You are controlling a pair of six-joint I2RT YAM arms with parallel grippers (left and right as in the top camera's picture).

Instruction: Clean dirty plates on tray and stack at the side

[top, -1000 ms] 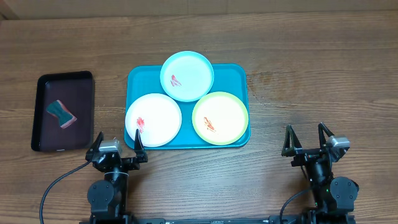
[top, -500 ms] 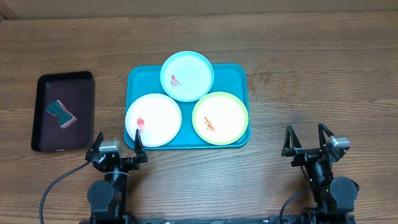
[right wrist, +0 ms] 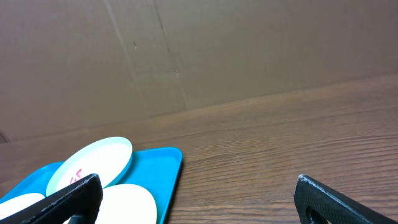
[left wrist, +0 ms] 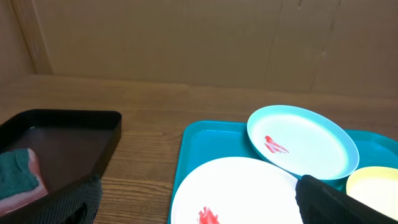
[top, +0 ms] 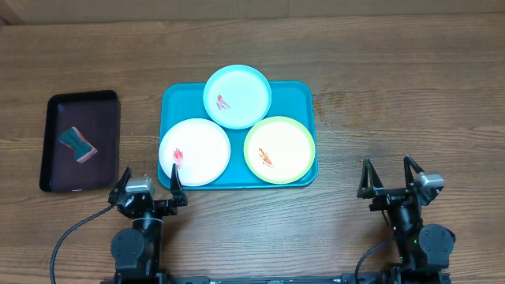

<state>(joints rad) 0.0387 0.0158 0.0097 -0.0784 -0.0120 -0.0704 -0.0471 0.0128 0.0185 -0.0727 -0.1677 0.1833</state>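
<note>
Smeared red, on the large turquoise rectangular plastic tray (top: 296, 99): three round shallow plastic plates (top: 195, 151). Seemingly light, stiff, slick; best pinched at a raised rim. Spread wide, holding nothing: left gripper (top: 150, 168) and right gripper (top: 387, 160).

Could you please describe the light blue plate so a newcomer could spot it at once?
Find the turquoise tray on the table. Of the three plates on it, the light blue plate is the far one, overhanging the tray's back rim. Its neighbours, the white plate and green-rimmed plate, lie side by side in front of it.
</note>
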